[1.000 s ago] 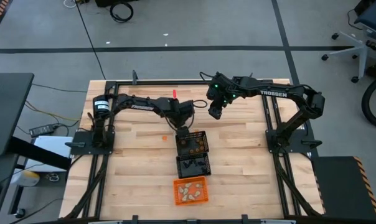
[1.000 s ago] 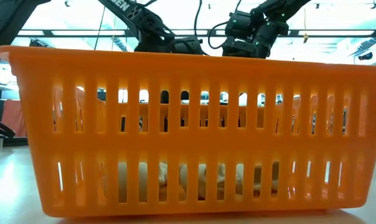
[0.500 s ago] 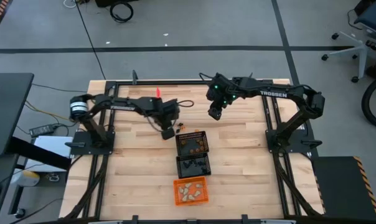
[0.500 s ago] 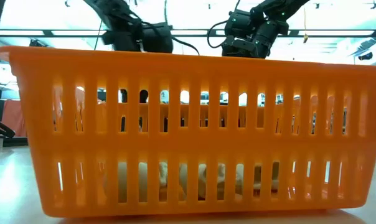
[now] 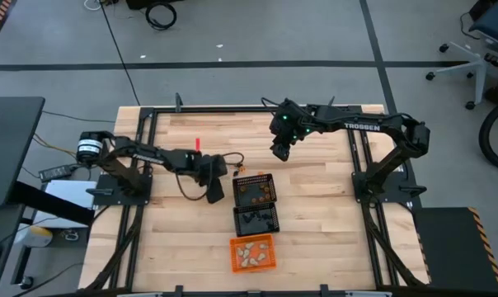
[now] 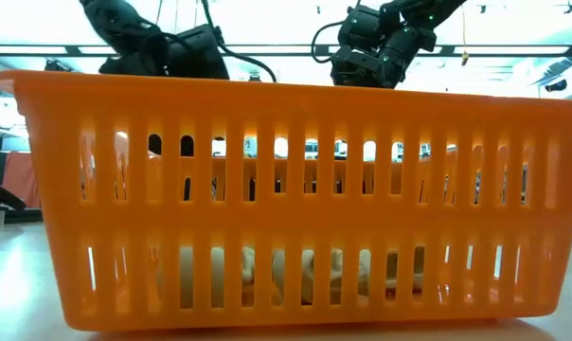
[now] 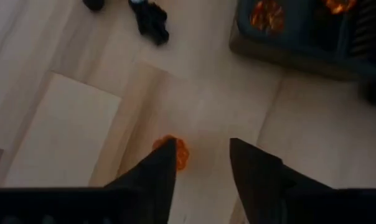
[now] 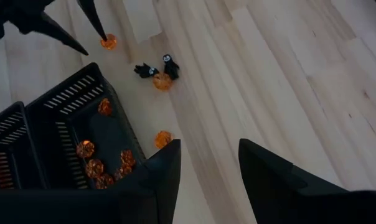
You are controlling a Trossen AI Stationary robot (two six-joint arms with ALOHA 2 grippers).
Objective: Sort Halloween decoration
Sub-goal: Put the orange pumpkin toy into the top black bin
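From above, the left gripper (image 5: 214, 193) is hanging low over the table (image 5: 175, 239), just left of the far black mesh basket (image 5: 255, 189), which is holding orange trinkets; a second black mesh basket (image 5: 256, 219) and the orange basket (image 5: 252, 252) with cream trinkets are lining up in front of it. The right gripper (image 5: 279, 152) is hovering over bare wood beyond the baskets.

In the low view, the orange basket is filling the frame, cream pieces (image 6: 295, 275) showing through its slots, and both arms are showing above its rim.

The left wrist view is showing spread fingers (image 7: 154, 177) straddling bare wood, an orange trinket (image 7: 176, 152) lying at one fingertip, a black one (image 7: 152, 20) farther off.

The right wrist view is showing the right fingers (image 8: 163, 174) parted and empty, above loose orange (image 8: 162, 139) and black trinkets (image 8: 170, 65) beside the basket.
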